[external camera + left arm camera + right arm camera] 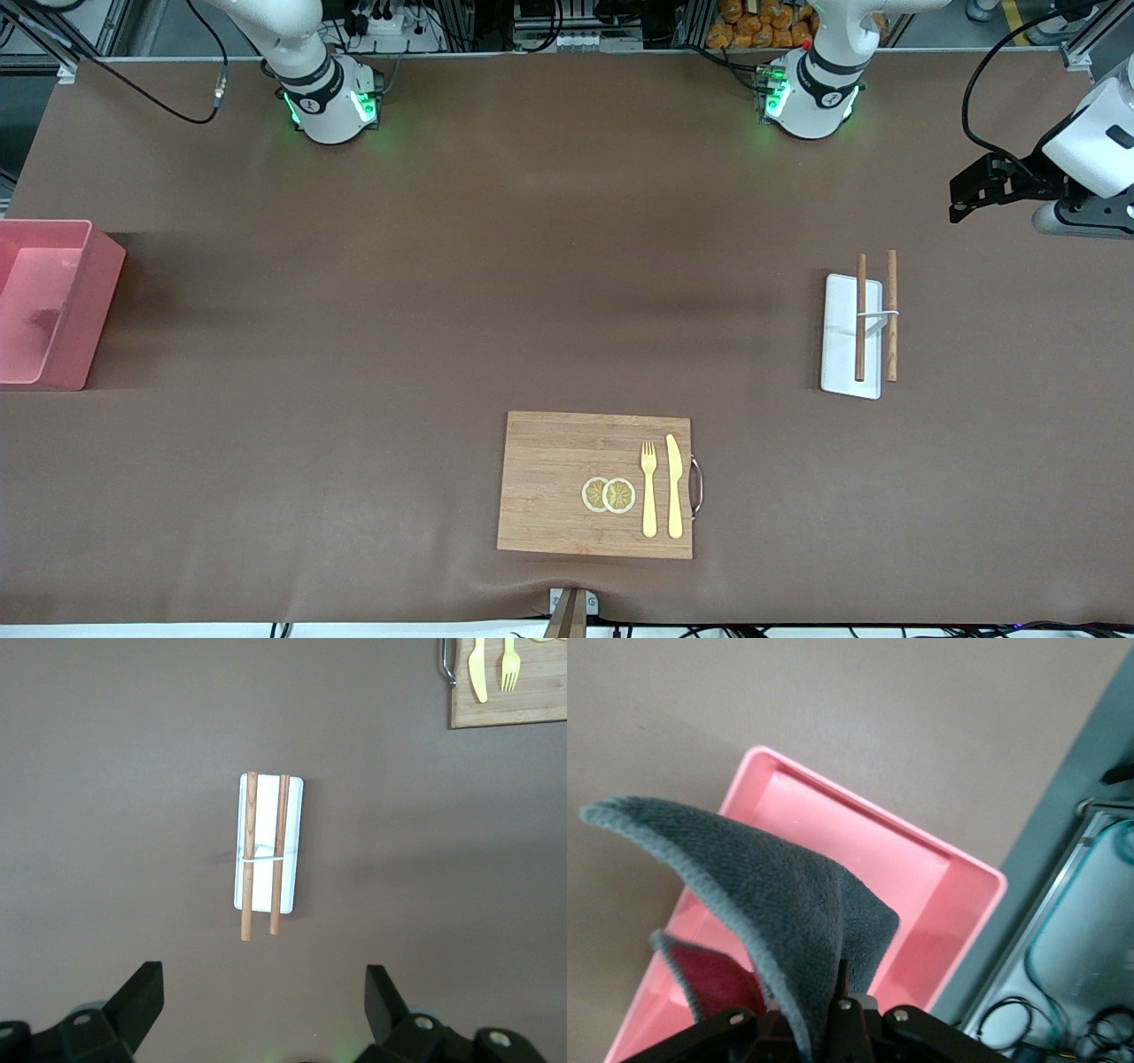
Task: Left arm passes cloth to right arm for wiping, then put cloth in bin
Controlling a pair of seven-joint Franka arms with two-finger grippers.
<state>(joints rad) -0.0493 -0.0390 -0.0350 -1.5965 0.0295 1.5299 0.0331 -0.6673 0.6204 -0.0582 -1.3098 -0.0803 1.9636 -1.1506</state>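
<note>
In the right wrist view, the cloth (788, 895) hangs charcoal grey with a crimson face folded under. My right gripper (833, 1001) is shut on it, above the open pink bin (877, 811). That gripper and the cloth are out of the front view. The bin (102, 310) stands at the right arm's end of the table. My left gripper (966, 197) hangs open and empty over the left arm's end. Its wrist view shows the left gripper (264, 979) with nothing between the fingers, above bare table beside the white tray.
A white tray (852, 335) with two wooden sticks lies toward the left arm's end; it also shows as the tray (268, 843) under the left wrist. A wooden cutting board (595, 485) with a fork, a knife and lemon slices lies near the front camera.
</note>
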